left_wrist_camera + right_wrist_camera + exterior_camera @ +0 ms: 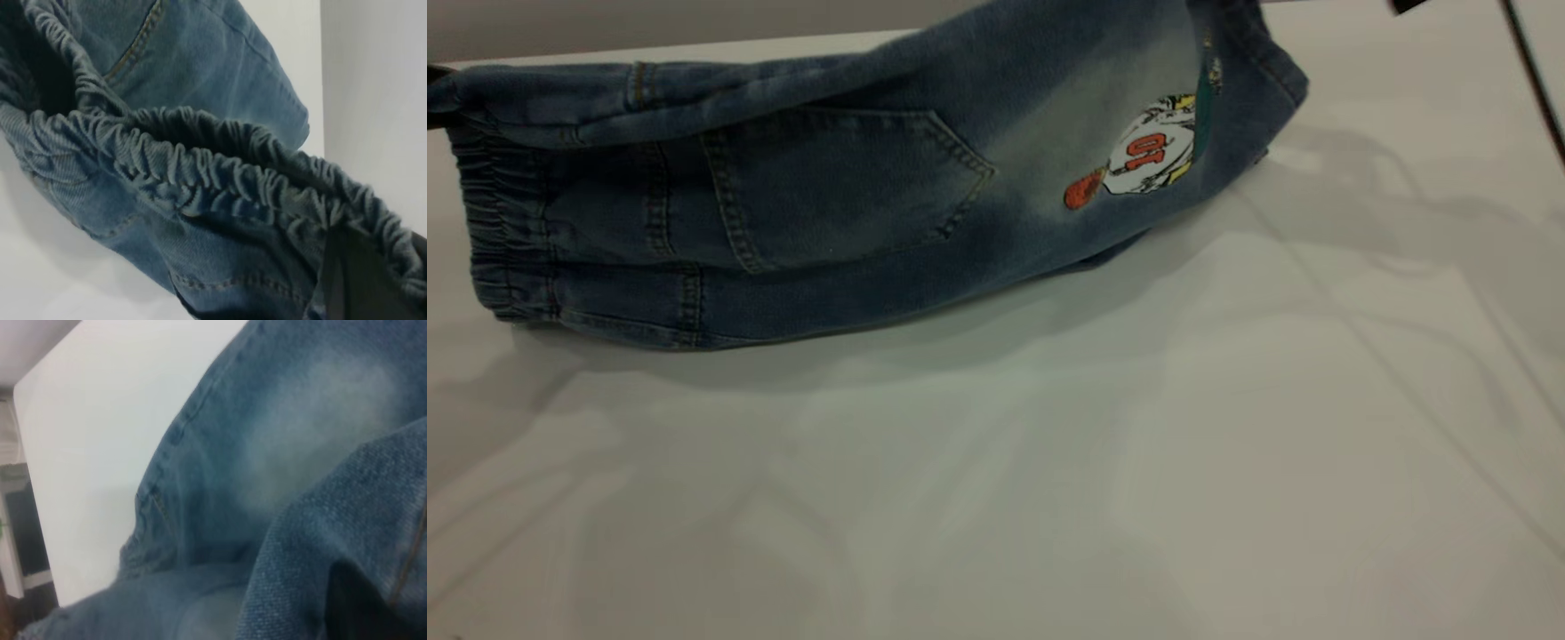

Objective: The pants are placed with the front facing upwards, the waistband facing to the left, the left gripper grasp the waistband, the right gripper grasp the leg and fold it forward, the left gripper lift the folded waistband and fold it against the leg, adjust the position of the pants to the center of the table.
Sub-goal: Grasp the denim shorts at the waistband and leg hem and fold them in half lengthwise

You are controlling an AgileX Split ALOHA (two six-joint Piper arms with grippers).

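Pants hang in air, long way running left to right over surface [996, 498]. Left claw [360, 280] pinches waistband [220, 177] at left end. Right claw [360, 607] pinches leg [1138, 133] at right end, top edge. Fold goes toward front.

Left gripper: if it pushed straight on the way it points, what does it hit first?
Most likely the waistband: its ruched denim fills the left wrist view directly ahead, with the table beyond. Depth is unclear.
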